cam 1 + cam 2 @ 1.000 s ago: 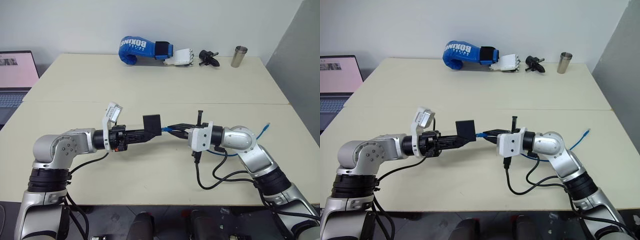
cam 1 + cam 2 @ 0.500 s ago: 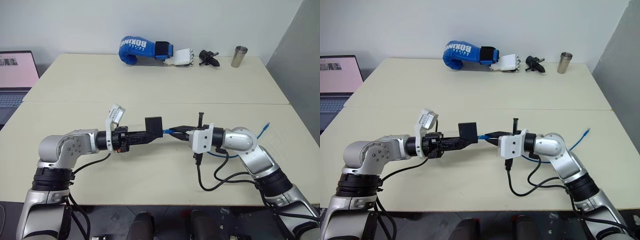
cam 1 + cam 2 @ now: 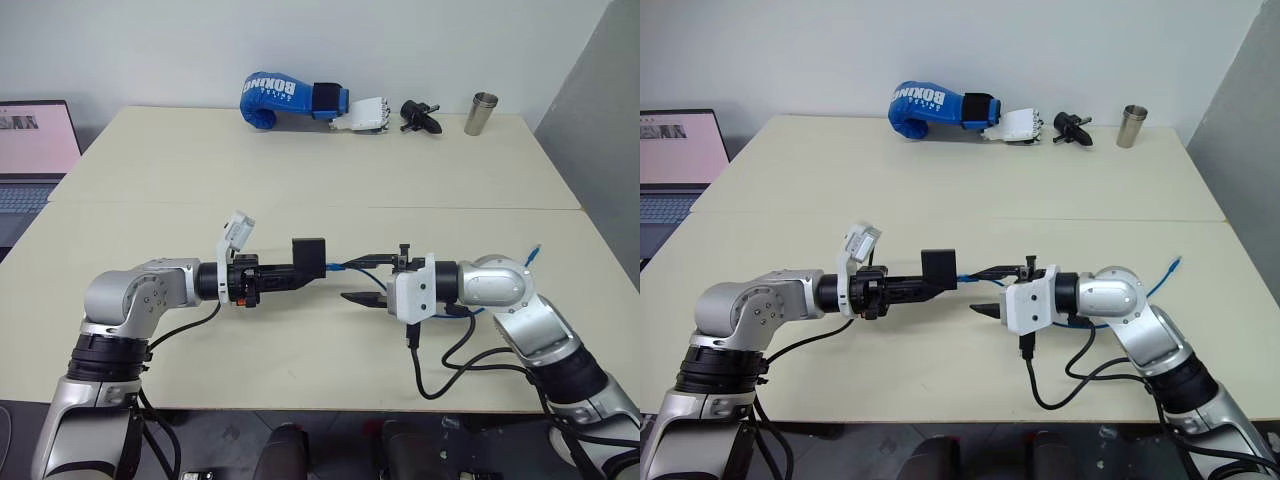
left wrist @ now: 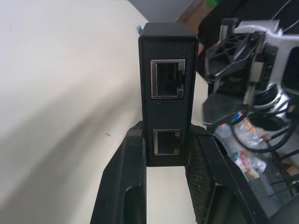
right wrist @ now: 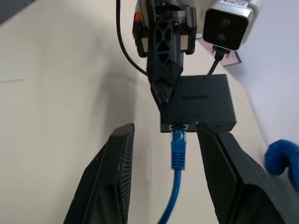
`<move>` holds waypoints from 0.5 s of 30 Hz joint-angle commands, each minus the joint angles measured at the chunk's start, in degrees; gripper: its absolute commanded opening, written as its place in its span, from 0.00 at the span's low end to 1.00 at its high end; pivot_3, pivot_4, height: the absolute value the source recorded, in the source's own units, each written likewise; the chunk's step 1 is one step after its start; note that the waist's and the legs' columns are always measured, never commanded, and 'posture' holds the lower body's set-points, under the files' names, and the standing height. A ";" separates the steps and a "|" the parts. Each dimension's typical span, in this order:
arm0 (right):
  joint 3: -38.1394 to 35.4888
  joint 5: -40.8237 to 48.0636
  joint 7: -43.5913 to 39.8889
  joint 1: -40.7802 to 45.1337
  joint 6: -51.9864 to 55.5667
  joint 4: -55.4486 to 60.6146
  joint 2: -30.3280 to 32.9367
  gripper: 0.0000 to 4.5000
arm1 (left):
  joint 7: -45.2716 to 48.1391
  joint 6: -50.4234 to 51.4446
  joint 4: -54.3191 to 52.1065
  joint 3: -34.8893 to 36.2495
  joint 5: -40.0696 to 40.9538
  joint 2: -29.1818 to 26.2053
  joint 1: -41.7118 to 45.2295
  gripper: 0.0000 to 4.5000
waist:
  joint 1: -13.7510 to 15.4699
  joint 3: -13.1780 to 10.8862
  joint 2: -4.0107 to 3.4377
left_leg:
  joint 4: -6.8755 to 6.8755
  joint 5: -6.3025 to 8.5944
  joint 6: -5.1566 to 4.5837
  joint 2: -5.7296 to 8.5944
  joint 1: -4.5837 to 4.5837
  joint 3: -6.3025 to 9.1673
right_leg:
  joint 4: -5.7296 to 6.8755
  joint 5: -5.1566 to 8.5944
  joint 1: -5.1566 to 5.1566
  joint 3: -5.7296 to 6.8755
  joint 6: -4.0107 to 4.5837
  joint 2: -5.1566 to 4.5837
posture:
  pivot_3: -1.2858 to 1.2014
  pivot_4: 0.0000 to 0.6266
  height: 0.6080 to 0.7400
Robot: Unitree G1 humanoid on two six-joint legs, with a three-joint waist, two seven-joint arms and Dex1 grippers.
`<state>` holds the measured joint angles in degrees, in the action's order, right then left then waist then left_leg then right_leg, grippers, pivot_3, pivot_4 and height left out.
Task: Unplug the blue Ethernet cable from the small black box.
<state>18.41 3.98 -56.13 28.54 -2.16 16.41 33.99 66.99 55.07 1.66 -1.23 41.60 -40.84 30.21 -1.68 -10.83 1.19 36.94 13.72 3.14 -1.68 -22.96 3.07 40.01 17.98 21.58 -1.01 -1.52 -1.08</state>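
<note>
A: Cream desk (image 3: pixel 300 170), white wall behind. Far edge has a blue boxing glove (image 3: pixel 278 98), a white hand model (image 3: pixel 362 113), a metal cup (image 3: pixel 480 113); laptop (image 3: pixel 30 150) off to my left.

B: Task things?

A: Small black box (image 3: pixel 309 255) is matte, squarish, flat, held above the desk near the middle. My left wrist view shows one narrow side with two metal-rimmed ports stacked, both empty. Blue Ethernet cable (image 5: pixel 178 154) is thin and bright blue, and its plug sits in a port on the opposite side, so it's not unplugged yet. It runs from there toward my right arm, and the free end sticks up past the right elbow.

B: Claws?

A: Left claw (image 3: pixel 296 274) is pressed tight on the box, one finger on each flat face, arm stretched roughly level and pointing to my right. Right claw (image 3: pixel 366 280) points back at it, roughly level. Its fingers (image 5: pixel 112 177) are spread, one on each side of the plug, and I see gaps between them and the plug, so no grip. Tips stop just short of the box.
</note>
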 commanded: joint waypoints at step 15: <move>-9.32 36.50 6.00 6.14 55.51 3.23 -5.76 0.49 | 12.00 -14.10 -5.71 -2.28 -4.95 -5.35 0.13 0.17 | -0.14 0.00 -0.01 | -0.05 0.01 -0.02 0.01 -0.04 -0.03 | -0.04 0.02 0.06 0.00 0.01 0.01 | 0.52 0.24 1.00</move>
<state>9.18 39.22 -49.88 33.62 53.03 19.49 28.48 78.30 41.77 -2.09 -4.39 36.31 -45.81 29.99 -1.82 -10.83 1.19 36.89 13.73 3.12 -1.68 -23.00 3.04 39.97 18.00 21.65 -1.01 -1.50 -1.05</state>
